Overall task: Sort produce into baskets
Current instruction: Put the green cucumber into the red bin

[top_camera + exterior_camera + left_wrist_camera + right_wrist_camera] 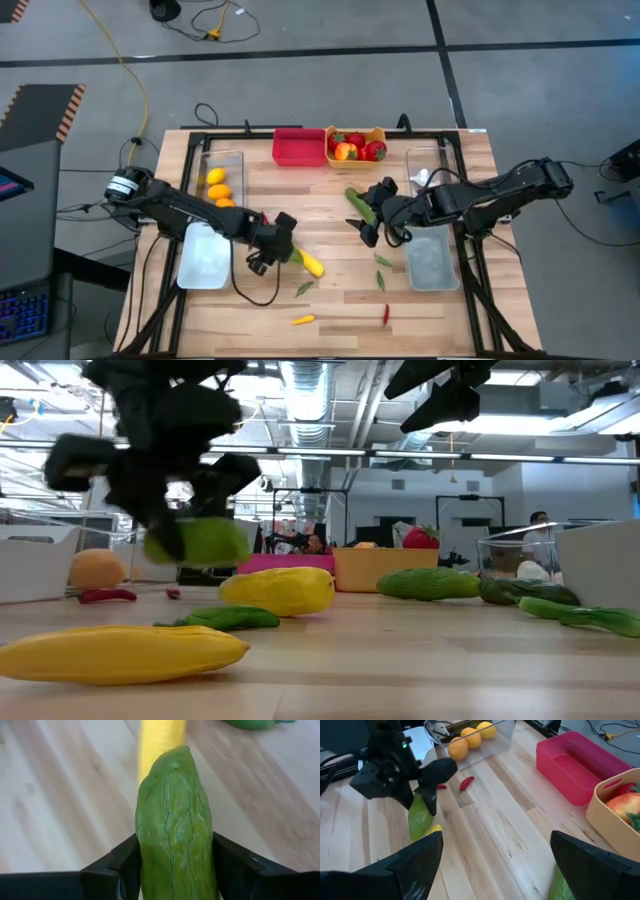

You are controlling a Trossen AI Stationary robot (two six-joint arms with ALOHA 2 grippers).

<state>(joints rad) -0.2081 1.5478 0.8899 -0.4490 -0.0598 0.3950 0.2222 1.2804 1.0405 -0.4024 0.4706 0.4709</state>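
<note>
Two dark fingers [112, 870] of the left gripper [283, 243] are closed against the sides of a green vegetable [175, 825], which stands up between them with its wrinkled tip pointing away from the wrist. In the low view the same green piece [200, 542] hangs clear of the table [330, 300] under the arm. Just beyond it lies a yellow piece [311, 264] on the wood.

Over on the other side, the right gripper [378, 228] hovers near the table's middle with its fingers [412, 862] spread wide and nothing between them. A long green cucumber [360, 205] lies close beside it.

Farther out, small green chilies [381, 262] sit on the boards in front of the right gripper, along with a red chili [386, 314] and a small yellow-orange chili [302, 320] nearer the front edge.

At the far edge, the red bin [298, 147] looks empty and the orange-yellow bin [381, 133] next to it holds red produce [358, 149]. The clear tub on the left [237, 160] holds three yellow and orange fruits [218, 190]; a pale tray [204, 258] lies in front of it. On the right are another clear tub [424, 165] and a second pale tray [433, 264].
</note>
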